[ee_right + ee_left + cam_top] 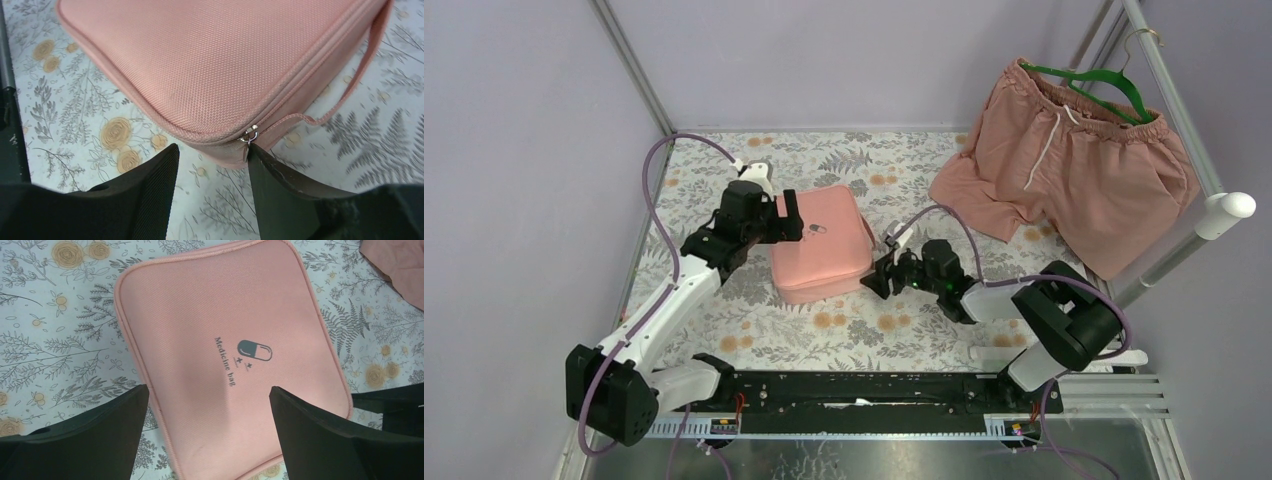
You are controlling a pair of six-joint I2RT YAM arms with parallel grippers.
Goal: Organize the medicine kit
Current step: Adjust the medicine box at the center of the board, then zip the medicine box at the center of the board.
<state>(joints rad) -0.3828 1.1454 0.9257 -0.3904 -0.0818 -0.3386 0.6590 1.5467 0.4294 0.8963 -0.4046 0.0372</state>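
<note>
While the left gripper hangs spread wide over the medicine kit, the right gripper sits low, jaws apart, zip pull at its fingertip; kit pink, lid down.

Pale lilac walls close in my tabletop, covered in floral-print cloth. Silver frame posts rise at its back corners; pink shorts on a green hanger drape the right rail.

The medicine kit runs past the right wrist view's top edge; whether its zipper pull (small, metal) touches the right end effector is unclear.
</note>
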